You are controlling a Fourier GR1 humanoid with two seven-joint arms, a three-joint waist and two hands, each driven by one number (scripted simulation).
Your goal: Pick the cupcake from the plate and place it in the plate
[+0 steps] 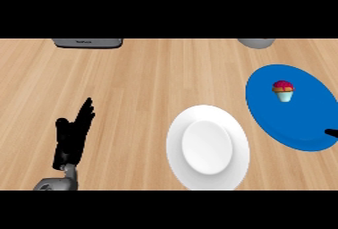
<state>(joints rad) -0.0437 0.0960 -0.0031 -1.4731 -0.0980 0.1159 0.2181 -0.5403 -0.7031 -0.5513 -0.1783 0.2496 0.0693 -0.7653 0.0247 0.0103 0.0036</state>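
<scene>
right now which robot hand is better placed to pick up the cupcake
Right. The cupcake sits on the blue plate at the view's right, and the right robot hand shows at that plate's lower right edge. The left robot hand rests open to the left of the white plate.

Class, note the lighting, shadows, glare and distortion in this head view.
Head view: even light, no glare on the blue plate; soft grey shading inside the white plate; the cupcake casts no clear shadow; both plates look stretched taller than wide; the right hand is cropped at the right edge.
</scene>
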